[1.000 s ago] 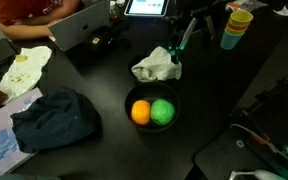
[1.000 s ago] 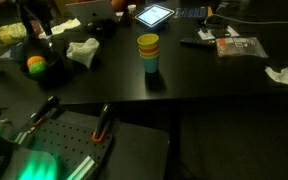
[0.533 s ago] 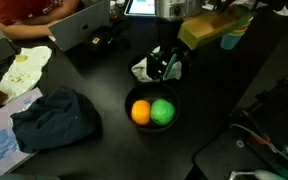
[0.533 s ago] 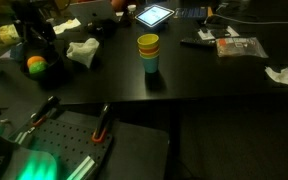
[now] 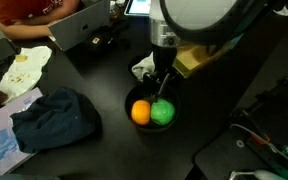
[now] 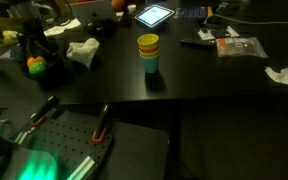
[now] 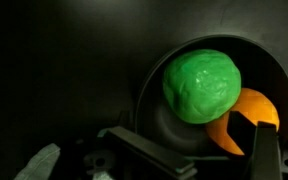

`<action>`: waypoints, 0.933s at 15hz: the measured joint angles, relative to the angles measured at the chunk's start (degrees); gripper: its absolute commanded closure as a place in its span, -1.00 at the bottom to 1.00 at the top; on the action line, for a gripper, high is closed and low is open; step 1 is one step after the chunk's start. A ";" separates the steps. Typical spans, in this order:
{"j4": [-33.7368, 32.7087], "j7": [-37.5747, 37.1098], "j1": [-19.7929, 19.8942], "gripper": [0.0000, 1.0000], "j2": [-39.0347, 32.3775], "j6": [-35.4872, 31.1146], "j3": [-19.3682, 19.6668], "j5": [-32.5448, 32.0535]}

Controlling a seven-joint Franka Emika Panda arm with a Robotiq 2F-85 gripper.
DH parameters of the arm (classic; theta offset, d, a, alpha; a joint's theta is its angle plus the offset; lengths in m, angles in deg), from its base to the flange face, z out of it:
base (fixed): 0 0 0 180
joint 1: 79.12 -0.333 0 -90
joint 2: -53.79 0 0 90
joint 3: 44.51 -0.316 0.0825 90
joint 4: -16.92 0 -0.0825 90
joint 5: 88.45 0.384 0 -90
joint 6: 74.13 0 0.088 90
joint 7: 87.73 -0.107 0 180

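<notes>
Left to right in an exterior view: one blue cloth (image 5: 54,118), then one black bowl (image 5: 150,128) with two balls in it, one orange ball (image 5: 141,112) beside one green ball (image 5: 163,112). The gripper (image 5: 160,92) hangs just above the green ball, jaws spread wide, empty. Half a second earlier it stood higher, by a white rag (image 5: 144,68); balls unmoved.

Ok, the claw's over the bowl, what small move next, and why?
Probably lower the claw straight down a little. It hangs open over the green ball in the black bowl, apparently not yet touching it, with the orange ball close beside.
</notes>
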 measured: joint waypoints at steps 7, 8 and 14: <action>-0.43 0.65 -0.59 -1.00 -2.85 -4.57 0.59 -6.26; -0.48 0.82 -0.59 -1.00 -2.86 -4.99 0.68 -6.43; -0.98 1.69 -0.31 -0.50 -3.41 -5.87 1.76 -6.49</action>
